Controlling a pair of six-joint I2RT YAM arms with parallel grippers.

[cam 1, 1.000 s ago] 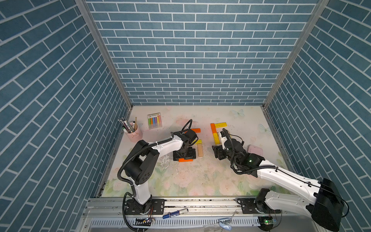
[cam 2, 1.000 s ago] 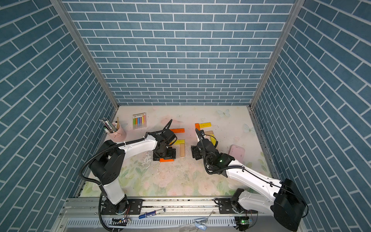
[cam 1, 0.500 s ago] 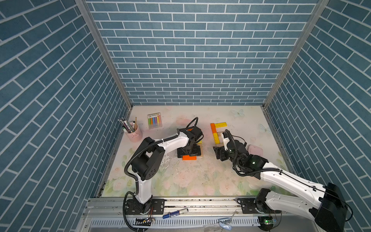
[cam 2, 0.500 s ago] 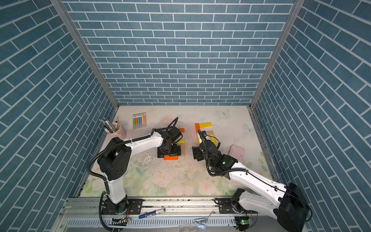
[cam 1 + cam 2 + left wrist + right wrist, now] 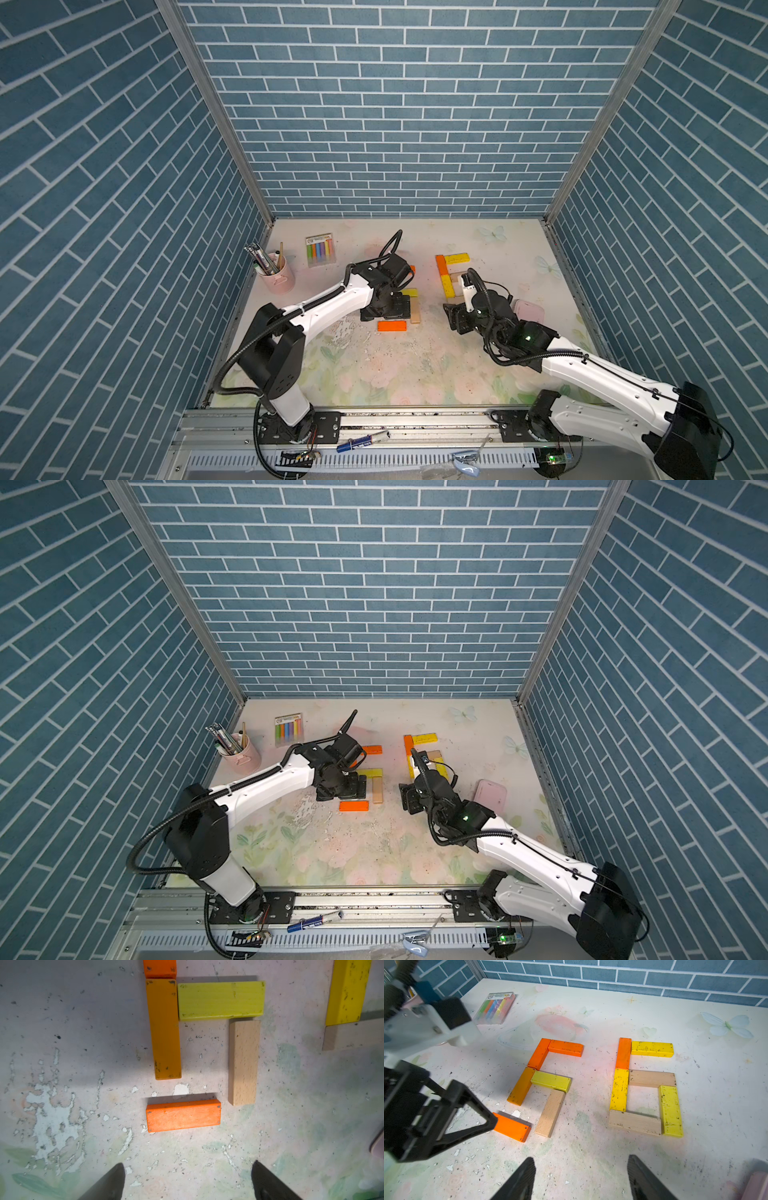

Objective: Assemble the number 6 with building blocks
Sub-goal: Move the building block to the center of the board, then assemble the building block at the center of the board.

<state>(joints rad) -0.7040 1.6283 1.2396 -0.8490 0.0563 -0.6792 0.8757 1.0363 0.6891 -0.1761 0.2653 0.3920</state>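
Observation:
Two squared digits of building blocks lie on the table. The right-hand number 6 (image 5: 652, 1078) is closed: orange, yellow and tan bars touch end to end. In the left-hand figure (image 5: 551, 1081) the bottom orange bar (image 5: 183, 1115) (image 5: 392, 326) (image 5: 354, 806) lies a small gap away from the darker orange bar (image 5: 165, 1028) and the tan bar (image 5: 243, 1061). My left gripper (image 5: 188, 1169) (image 5: 384, 309) hovers open just in front of that orange bar, holding nothing. My right gripper (image 5: 581, 1162) (image 5: 457, 320) is open and empty, in front of both figures.
A pack of coloured chalk sticks (image 5: 321, 249) (image 5: 495, 1008) and a pink cup of pens (image 5: 278, 276) stand at the back left. A pink rounded tray (image 5: 530, 311) (image 5: 490, 796) lies right of my right gripper. The left gripper's black finger (image 5: 471, 1113) overlaps the orange bar's end.
The left gripper and the bottom orange bar shifted slightly to the right over the first half second; the bar now lies free on the table. The right arm has barely moved.

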